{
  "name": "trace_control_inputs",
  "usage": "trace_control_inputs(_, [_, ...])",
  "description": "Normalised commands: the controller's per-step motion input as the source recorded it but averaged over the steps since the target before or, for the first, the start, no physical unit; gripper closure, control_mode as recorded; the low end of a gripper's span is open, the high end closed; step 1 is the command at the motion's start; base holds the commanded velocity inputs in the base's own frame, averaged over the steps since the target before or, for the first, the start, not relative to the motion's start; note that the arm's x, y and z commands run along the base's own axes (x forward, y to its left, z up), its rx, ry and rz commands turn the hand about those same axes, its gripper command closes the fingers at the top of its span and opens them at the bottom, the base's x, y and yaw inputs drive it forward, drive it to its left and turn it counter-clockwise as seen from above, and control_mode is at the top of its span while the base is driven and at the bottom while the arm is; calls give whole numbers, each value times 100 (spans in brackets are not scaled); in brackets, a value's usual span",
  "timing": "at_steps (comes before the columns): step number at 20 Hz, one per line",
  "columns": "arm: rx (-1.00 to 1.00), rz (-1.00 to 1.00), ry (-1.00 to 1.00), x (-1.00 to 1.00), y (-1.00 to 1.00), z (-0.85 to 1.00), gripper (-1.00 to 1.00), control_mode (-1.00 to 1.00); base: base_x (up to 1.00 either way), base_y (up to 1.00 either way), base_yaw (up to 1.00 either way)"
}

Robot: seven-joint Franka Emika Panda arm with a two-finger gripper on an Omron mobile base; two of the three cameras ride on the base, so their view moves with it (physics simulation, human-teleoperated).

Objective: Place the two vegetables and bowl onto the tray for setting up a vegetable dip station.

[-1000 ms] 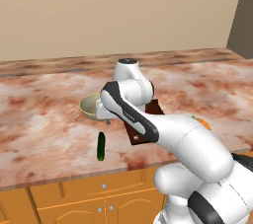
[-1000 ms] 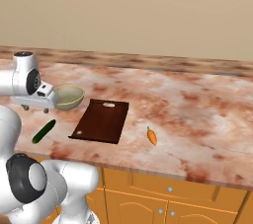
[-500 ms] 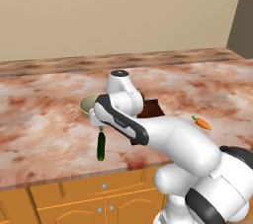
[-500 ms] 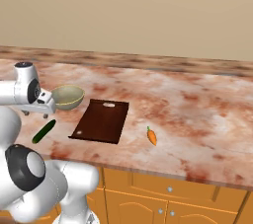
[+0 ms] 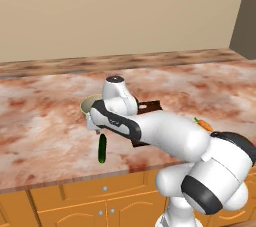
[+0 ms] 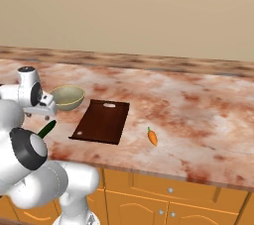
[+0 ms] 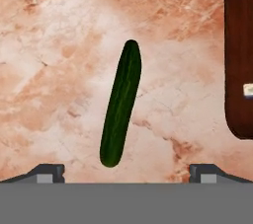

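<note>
My gripper (image 7: 126, 171) hangs wide open and empty over the cucumber (image 7: 121, 103). The cucumber lies on the bench (image 7: 59, 70), its long axis running near-to-far between the fingertips.

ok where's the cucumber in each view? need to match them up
Left base view: cucumber lower left of centre, just below the hand.
Right base view: far left, partly behind the arm.
Hand view: centre, lying free on the counter.
Shared landmark: the bowl beside it.

Bench layout
On the bench (image 6: 198, 115), the cucumber (image 7: 121, 103) is laid near the front edge, the bowl (image 6: 67, 97) behind it; the tray (image 6: 101, 121) is set right of both, the carrot (image 6: 152, 137) further right.
</note>
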Motion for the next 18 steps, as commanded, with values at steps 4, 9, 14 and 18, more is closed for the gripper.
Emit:
trace_control_inputs(4, [0,0,0,21,15,-36,-100,-100,0,0,0])
trace_control_inputs(9, [0,0,0,23,11,-31,-100,-100,0,0,0])
trace_control_inputs(14, [0,0,0,16,7,-33,-100,-100,0,0,0])
trace_control_inputs(18, [0,0,0,11,0,-29,-100,-100,0,0,0])
